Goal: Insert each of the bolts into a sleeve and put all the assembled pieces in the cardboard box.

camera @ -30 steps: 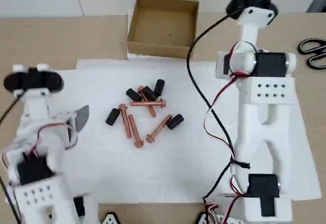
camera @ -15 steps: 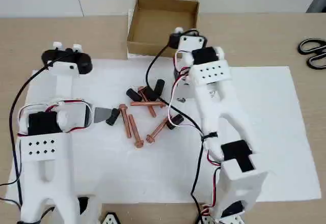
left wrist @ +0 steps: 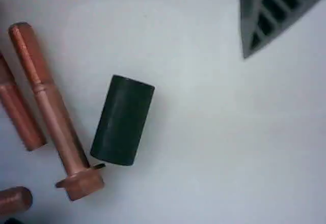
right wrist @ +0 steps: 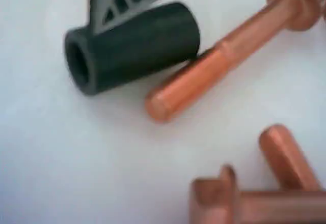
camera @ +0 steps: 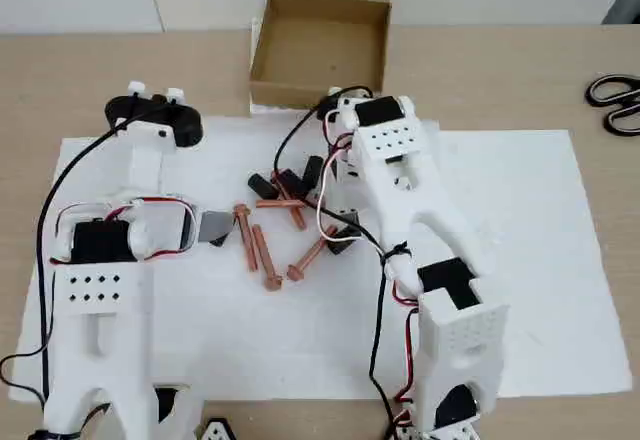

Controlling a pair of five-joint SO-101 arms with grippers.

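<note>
Five copper bolts (camera: 265, 256) and five black sleeves (camera: 290, 182) are strewn loose on white paper (camera: 520, 260), near the cardboard box (camera: 268, 55). Scissors (camera: 615, 91) lie well apart. One sleeve is half hidden by the left gripper (camera: 213, 226) and another is overlapped by the right gripper (right wrist: 130, 2). Whether either gripper is clenched cannot be told.

Nothing readable turned up: no text, label, number or sign could be made out on the cardboard box (camera: 318, 48), and none anywhere else on the worktop (camera: 520, 70).
</note>
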